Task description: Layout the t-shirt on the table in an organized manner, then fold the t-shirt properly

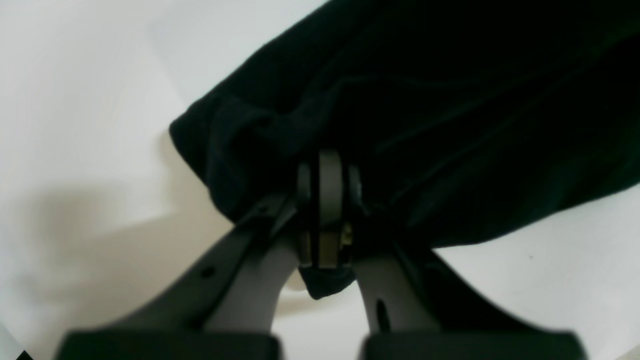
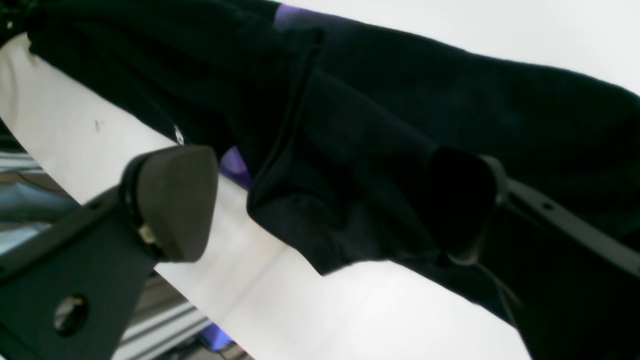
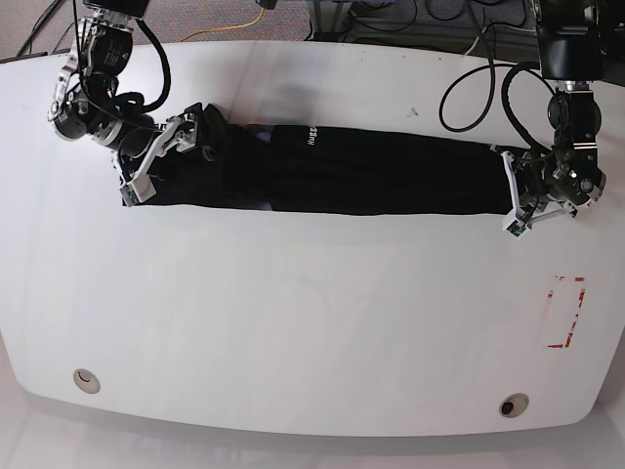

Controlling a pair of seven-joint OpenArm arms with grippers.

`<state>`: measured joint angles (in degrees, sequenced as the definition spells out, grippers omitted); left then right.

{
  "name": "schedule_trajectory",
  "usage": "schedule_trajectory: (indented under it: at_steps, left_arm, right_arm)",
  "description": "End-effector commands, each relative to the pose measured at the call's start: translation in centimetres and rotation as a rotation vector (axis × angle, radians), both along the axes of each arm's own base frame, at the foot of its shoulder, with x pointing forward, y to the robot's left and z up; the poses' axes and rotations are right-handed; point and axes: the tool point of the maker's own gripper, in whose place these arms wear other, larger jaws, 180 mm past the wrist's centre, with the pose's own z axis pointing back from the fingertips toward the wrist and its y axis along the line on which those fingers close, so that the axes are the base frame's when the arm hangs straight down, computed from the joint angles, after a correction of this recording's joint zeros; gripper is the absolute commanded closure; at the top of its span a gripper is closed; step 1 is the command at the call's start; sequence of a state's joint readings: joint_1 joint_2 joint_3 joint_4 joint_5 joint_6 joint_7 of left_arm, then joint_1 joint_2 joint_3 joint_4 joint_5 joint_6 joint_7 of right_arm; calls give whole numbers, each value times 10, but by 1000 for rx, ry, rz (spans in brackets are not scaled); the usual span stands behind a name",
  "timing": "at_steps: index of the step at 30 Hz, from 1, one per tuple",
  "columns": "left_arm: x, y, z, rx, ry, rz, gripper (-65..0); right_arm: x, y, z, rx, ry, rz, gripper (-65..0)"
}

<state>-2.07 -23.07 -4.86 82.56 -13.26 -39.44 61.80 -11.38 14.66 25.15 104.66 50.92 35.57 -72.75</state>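
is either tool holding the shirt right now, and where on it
The left tool is shut on the t-shirt, pinching the cloth edge at one end. The right tool is open at the other end, gripping nothing.

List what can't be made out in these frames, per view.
- Left wrist: the left gripper, shut on the t-shirt, covers the pinched hem; cloth folds blurred, cut off at the top and right edges.
- Right wrist: the open right gripper has one pad lost against the black cloth; contact unclear.
- Base: white neck print too small to read; table under the shirt hidden.
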Motion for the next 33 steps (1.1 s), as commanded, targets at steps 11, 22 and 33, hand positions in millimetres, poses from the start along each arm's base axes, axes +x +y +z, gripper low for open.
schedule_trajectory:
  at_steps: [11,22,33]
  left_arm:
    - [-13,1,-8,15,58,-9,0]
    - [-12,1,-6,15,50,-9,-1]
    - [-11,1,-6,16,48,-9,-3]
  right_arm:
    - [0,-7,51,-4,-164,9,-504]
    - [11,32,33,32,-150,29,-78]
    - [22,48,-24,35,-72,10,-16]
